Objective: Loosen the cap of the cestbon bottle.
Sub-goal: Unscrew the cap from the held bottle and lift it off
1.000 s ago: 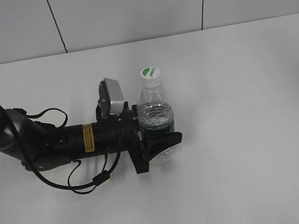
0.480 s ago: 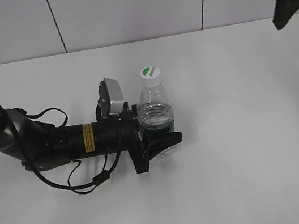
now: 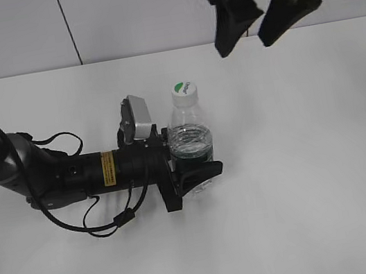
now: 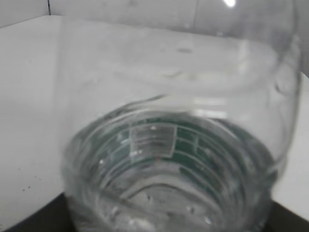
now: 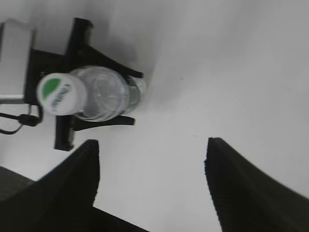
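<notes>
The cestbon bottle stands upright on the white table, clear and ribbed with a dark green label band. Its cap is white with a green patch on top. My left gripper lies low along the table and is shut on the bottle's lower body; in the left wrist view the bottle fills the frame. My right gripper hangs open and empty in the air, above and to the right of the cap. In the right wrist view the bottle and cap sit at upper left.
The left arm, with its cables and grey wrist camera block, stretches across the left of the table. A tiled wall stands behind the table's far edge.
My right gripper has come in from the upper right edge and moved left, toward the space above the bottle. The left gripper and the bottle have not moved.
</notes>
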You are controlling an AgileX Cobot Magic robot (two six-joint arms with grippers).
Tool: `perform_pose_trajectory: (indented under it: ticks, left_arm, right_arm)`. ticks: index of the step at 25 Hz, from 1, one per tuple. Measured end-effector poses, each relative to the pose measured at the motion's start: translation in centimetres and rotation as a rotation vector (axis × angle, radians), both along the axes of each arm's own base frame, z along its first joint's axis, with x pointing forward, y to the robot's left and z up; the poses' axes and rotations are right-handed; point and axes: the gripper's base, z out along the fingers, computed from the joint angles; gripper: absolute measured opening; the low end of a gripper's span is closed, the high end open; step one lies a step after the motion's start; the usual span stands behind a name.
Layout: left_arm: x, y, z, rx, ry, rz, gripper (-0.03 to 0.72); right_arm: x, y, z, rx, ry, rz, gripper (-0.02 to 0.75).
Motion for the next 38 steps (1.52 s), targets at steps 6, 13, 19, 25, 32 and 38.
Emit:
perform_pose_trajectory:
  ticks: [6, 13, 19, 25, 32, 38]
  left_arm:
    - [0.0, 0.0, 0.0, 0.0, 0.001, 0.001, 0.411]
    - [0.0, 0.0, 0.0, -0.001, 0.002, 0.001, 0.41]
    - [0.0, 0.0, 0.0, -0.001, 0.003, 0.001, 0.41]
    - [0.0, 0.0, 0.0, -0.001, 0.003, 0.003, 0.41]
    - [0.1, 0.0, 0.0, -0.003, 0.004, 0.008, 0.41]
    - [0.1, 0.0, 0.0, -0.002, 0.004, 0.009, 0.41]
  right_arm:
    - [0.4, 3.9, -0.7, 0.016, 0.04, 0.04, 0.518]
    - [2.6, 7.2, -1.8, 0.026, 0.035, 0.053, 0.518]
    - [2.5, 8.0, -2.4, 0.012, 0.042, 0.054, 0.518]
    - [2.5, 7.9, -3.0, -0.006, 0.057, 0.047, 0.518]
    - [2.2, 7.7, -4.2, -0.032, 0.096, 0.045, 0.518]
    - [2.2, 8.0, -5.0, -0.033, 0.117, 0.047, 0.518]
